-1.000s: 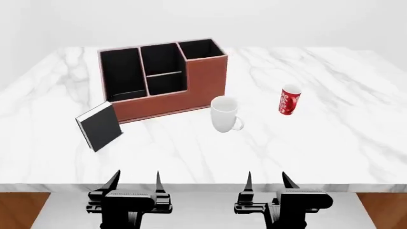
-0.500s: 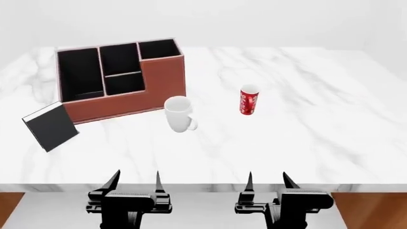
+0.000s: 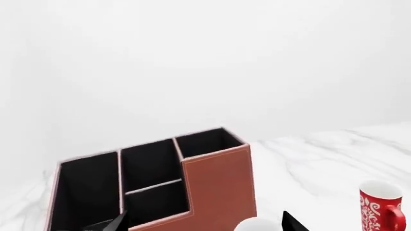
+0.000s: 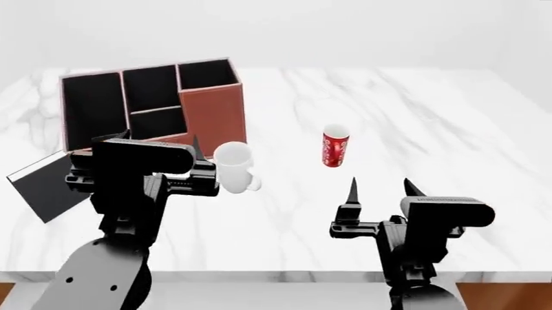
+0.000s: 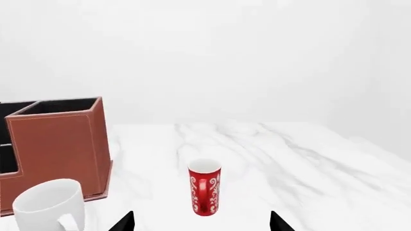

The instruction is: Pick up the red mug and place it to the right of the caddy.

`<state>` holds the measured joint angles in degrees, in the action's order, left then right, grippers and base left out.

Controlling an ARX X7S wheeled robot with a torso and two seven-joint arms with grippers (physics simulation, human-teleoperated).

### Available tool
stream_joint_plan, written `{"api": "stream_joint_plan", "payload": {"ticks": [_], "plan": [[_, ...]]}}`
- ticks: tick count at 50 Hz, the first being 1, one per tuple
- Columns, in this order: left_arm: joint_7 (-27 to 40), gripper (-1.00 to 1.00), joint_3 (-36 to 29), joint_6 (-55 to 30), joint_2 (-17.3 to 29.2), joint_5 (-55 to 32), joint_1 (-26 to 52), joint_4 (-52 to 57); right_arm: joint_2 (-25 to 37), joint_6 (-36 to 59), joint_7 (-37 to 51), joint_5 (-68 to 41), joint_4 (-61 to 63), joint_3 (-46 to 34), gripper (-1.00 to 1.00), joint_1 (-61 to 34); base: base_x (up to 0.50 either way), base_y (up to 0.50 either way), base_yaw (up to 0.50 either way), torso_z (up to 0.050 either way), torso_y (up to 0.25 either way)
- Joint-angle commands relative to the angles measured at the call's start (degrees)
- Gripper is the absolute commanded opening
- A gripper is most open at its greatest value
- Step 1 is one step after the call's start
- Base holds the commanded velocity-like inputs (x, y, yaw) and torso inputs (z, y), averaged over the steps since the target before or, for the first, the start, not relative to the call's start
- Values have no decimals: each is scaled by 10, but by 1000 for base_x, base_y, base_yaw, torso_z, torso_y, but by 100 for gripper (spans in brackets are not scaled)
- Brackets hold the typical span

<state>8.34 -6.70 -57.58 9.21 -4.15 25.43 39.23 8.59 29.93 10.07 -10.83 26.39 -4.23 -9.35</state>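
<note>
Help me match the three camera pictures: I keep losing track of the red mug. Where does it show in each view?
Head view: the red mug stands upright right of centre, on the table beyond the right gripper.
Left wrist view: at the lower right corner, partly cut off.
Right wrist view: low, near the middle, handle facing the camera.
Shared landmark: the caddy, with the white mug by it.

My head camera looks down over the marble table; both wrist cameras sit low, facing forward, sharing the caddy and red mug.
</note>
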Motion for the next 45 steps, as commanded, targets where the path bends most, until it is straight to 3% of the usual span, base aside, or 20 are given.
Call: {"api": "stream_joint_plan", "payload": {"ticks": [1,42,45], "plan": [[-1,100,-10,-161,15,-9,86,85,10,77,18,-11,53,-2,100,-34,500,0,0,0,0],[4,100,3,-132,28,-16,72,75,14,54,26,-30,26,-10,100,-30,500,0,0,0,1],[4,100,4,-133,28,-17,73,75,17,57,27,-30,25,-9,100,-31,4,0,0,0,3]]}}
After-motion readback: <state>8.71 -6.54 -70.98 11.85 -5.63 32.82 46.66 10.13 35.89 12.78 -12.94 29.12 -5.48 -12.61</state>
